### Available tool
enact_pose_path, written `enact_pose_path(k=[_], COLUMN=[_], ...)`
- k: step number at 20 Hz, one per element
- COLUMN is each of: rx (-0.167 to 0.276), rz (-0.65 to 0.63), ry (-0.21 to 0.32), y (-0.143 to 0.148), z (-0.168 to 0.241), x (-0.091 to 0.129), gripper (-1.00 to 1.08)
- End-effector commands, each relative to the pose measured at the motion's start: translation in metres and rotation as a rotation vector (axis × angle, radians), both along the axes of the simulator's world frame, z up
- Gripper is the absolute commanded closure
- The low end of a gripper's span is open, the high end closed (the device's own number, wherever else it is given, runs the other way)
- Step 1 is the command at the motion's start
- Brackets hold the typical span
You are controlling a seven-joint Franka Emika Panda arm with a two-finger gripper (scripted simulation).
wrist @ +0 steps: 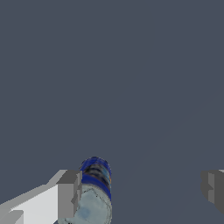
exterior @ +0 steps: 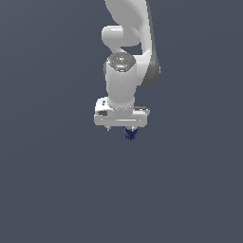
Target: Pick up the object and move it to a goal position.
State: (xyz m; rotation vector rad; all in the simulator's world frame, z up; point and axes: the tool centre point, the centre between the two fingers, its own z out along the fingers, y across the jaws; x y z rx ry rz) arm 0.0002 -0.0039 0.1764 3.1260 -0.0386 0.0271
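Observation:
The object (wrist: pixel 95 188) is a tiny dark blue can with a pale whitish-blue end facing the wrist camera. It lies between the two grey fingers, right against one finger (wrist: pixel 68 194) and far from the other finger (wrist: pixel 213 187). My gripper (wrist: pixel 142 192) is open wide, with the jaws much further apart than the can is wide. In the exterior view the can (exterior: pixel 130 135) shows as a small blue spot just below the white hand (exterior: pixel 121 116), which points straight down. I cannot tell whether the can touches the surface.
A plain dark grey surface (exterior: pixel 52 190) fills both views. The white arm (exterior: pixel 126 42) rises above the hand to the top of the exterior view. No goal marker shows.

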Motion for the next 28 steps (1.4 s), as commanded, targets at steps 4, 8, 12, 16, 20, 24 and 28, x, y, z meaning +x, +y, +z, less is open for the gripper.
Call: enact_pose_path(k=[4, 8, 12, 16, 20, 24, 28], rx=[-0.003, -0.014, -0.016, -0.016, -0.015, -0.01, -0.004], rz=[-0.008, -0.037, -0.045, -0.044, -0.042, -0.036, -0.026], ry=[0.008, 0.038, 0.047, 0.045, 0.044, 0.04, 0.034], y=[-0.006, -0.028, -0.034, -0.033, -0.029, -0.017, 0.001], z=[-0.002, -0.009, -0.011, -0.01, -0.013, -0.018, -0.026], x=[-0.002, -0.01, -0.013, -0.012, -0.015, -0.021, -0.033], gripper=[-0.92, -0.92, -0.92, -0.92, -0.92, -0.92, -0.92])
